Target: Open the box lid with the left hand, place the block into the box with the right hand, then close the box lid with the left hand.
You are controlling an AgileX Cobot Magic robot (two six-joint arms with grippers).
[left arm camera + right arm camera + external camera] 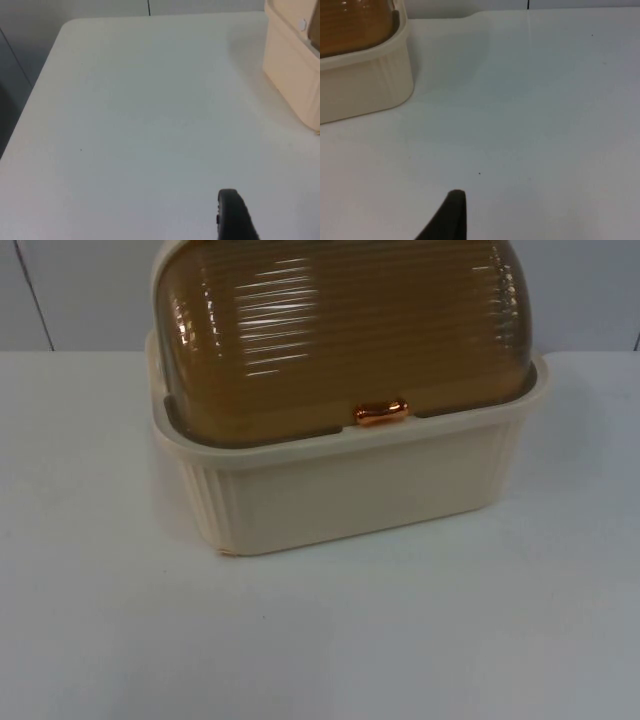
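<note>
A cream box [350,495] with ribbed walls stands at the back middle of the white table. Its amber, ribbed, see-through dome lid [340,330] is down on the box, with a copper handle [381,412] at the lid's front edge. My left gripper [231,215] hovers over bare table to the left of the box [292,70], well apart from it. My right gripper [451,217] hovers over bare table to the right of the box [365,85], also apart; the lid [350,25] looks shut from there too.
The white table top [320,640] stretches wide in front of the box and on both sides. Behind it rises the grey partition wall [80,290]. The table's left edge [30,100] drops off beside the left gripper.
</note>
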